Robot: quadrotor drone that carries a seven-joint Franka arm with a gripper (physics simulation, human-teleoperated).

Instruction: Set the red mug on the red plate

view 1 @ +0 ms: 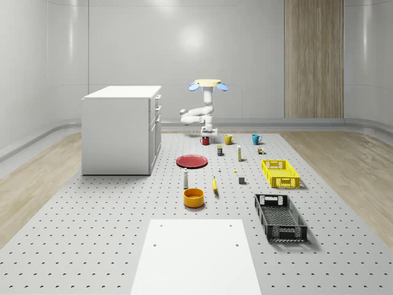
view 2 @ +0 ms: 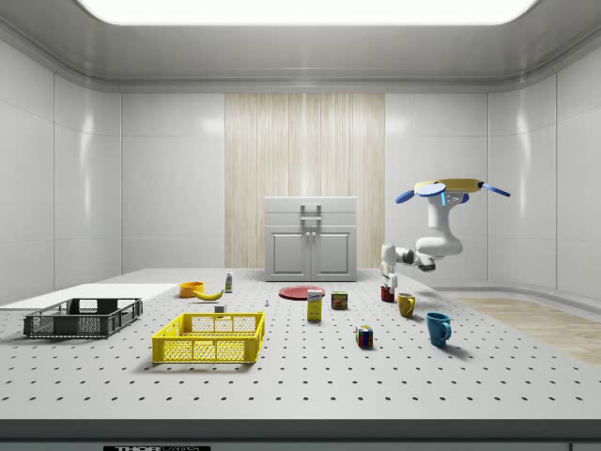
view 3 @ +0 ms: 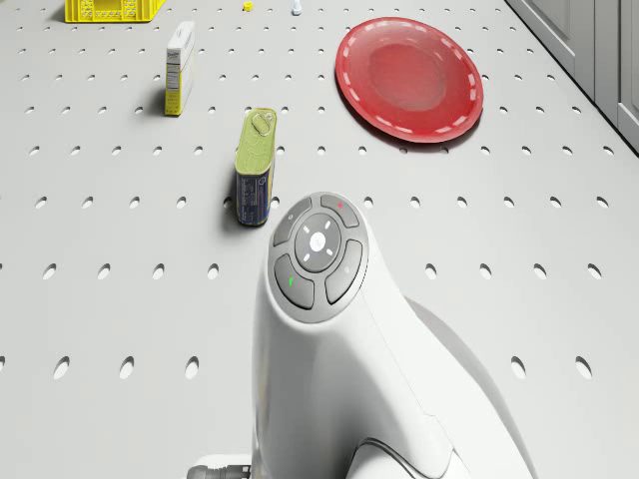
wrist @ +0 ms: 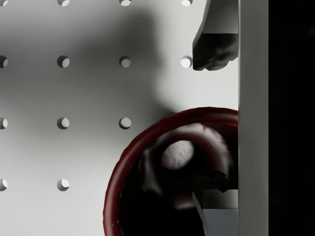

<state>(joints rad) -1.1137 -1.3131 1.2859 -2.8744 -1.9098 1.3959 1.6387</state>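
The drone (view 1: 208, 84) is hovering over the far bench (view 1: 110, 227), its pincer (wrist: 216, 125) spread astride the glossy dark red mug's (wrist: 170, 172) rim; the mug is standing beyond the flat red plate (view 1: 192, 161).

The scene is bright and evenly lit. In the side view a broad ceiling light panel (view 2: 300, 9) glows white along the top edge, and the wall panels carry soft vertical sheen. Shadows on the perforated table (view 1: 92, 233) are short and faint, lying close under each object. In the wrist view a wide, soft-edged shadow darkens the upper middle, and the red mug (wrist: 147, 147) has a small pale highlight inside its dark interior.
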